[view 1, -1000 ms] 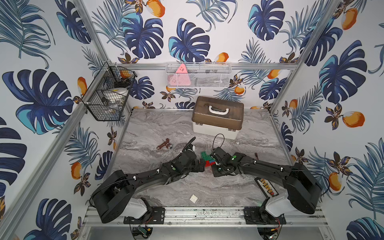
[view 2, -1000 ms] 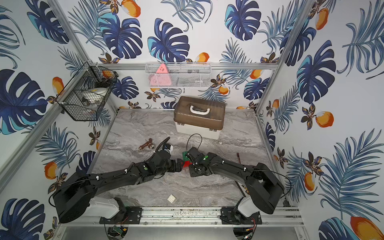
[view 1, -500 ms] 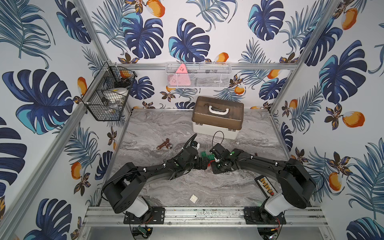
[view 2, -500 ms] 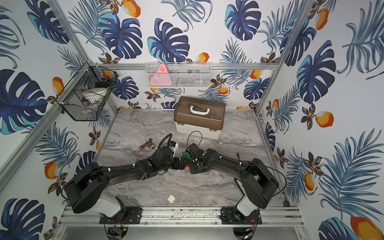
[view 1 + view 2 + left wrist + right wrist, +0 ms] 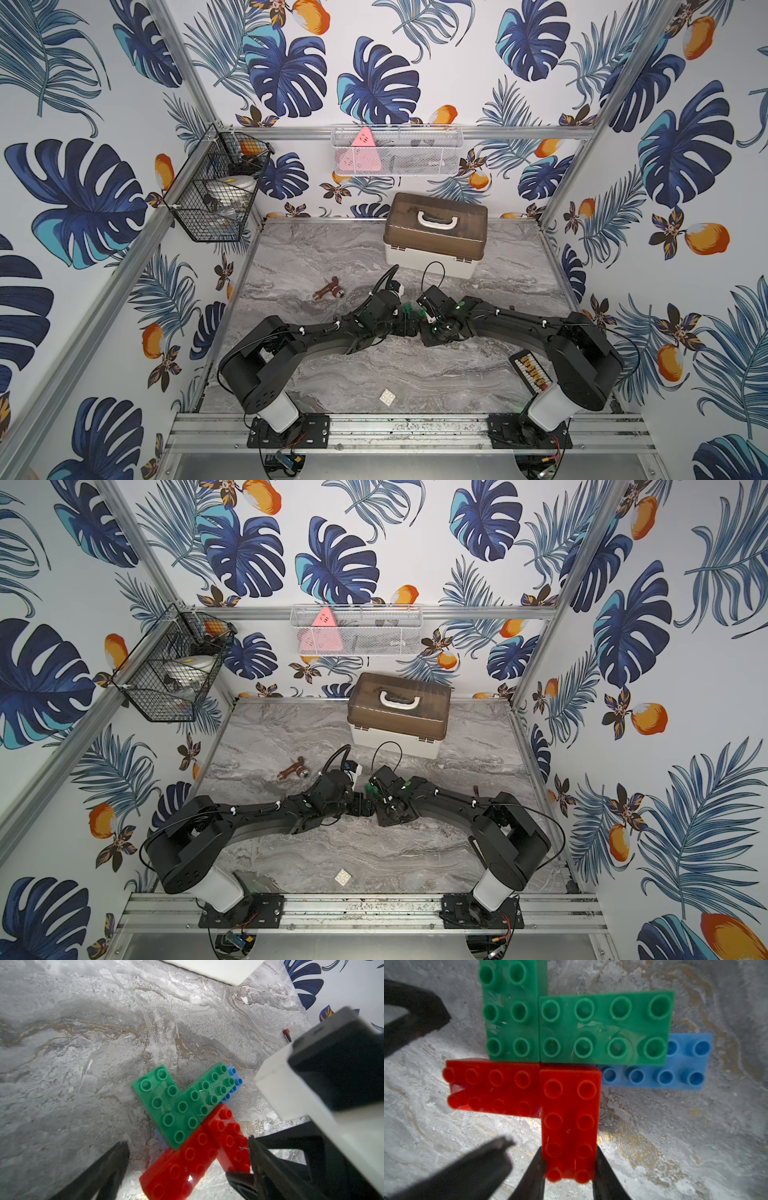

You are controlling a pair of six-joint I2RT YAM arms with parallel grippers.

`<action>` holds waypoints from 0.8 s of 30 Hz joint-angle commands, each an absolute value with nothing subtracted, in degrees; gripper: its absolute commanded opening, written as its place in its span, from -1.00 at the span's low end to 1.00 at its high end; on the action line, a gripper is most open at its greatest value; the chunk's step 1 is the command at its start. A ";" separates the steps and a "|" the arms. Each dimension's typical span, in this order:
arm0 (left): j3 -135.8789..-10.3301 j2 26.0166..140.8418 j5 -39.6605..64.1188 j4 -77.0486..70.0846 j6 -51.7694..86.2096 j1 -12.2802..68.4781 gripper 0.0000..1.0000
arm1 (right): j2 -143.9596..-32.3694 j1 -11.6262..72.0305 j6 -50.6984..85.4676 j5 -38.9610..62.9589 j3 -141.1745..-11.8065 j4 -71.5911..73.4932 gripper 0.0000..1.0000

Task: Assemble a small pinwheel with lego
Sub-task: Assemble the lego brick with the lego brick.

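**Desk:** Where does the pinwheel [image 5: 566, 1059] lie?

**Photographer:** Flat on the grey marble table [image 5: 332, 257], about mid-table, between the two arm tips. Two green bricks [image 5: 571, 1026] and two red ones sit on top, and blue bricks [image 5: 675, 1072] show beneath.

**Desk:** And the fingers?

**Photographer:** The right fingers [image 5: 533, 1180] are clenched on the sides of one red brick [image 5: 569, 1118], at its outer end. The left fingers [image 5: 108, 1167] are spread wide on either side of the other red brick [image 5: 182, 1163], and as far as can be seen they do not touch it.

**Desk:** What else is around it?

**Photographer:** A white square brick [image 5: 387, 397] lies alone by the near edge of the table, well apart from the pinwheel. A black tray of yellow beads [image 5: 532, 371] sits near the right side. A small brown object [image 5: 328, 289] lies to the left of the arm tips. A brown-lidded box with a white handle [image 5: 435, 232] stands at the far side.
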State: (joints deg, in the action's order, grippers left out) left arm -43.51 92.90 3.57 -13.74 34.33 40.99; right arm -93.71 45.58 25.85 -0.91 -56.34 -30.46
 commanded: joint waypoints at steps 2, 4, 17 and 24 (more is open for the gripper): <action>-43.42 93.81 2.65 -13.79 32.78 40.53 0.88 | -93.84 45.53 24.63 0.15 -57.22 -30.63 -0.48; -44.32 95.00 2.79 -12.70 32.46 40.24 0.86 | -94.62 45.53 24.21 0.57 -57.26 -30.52 -0.48; -43.36 97.03 4.90 -15.71 33.63 38.18 0.84 | -95.37 45.18 24.05 2.16 -57.66 -30.23 -0.49; -41.27 96.90 9.95 -24.31 37.69 36.57 0.87 | -95.64 44.76 24.10 2.37 -58.01 -30.74 -0.49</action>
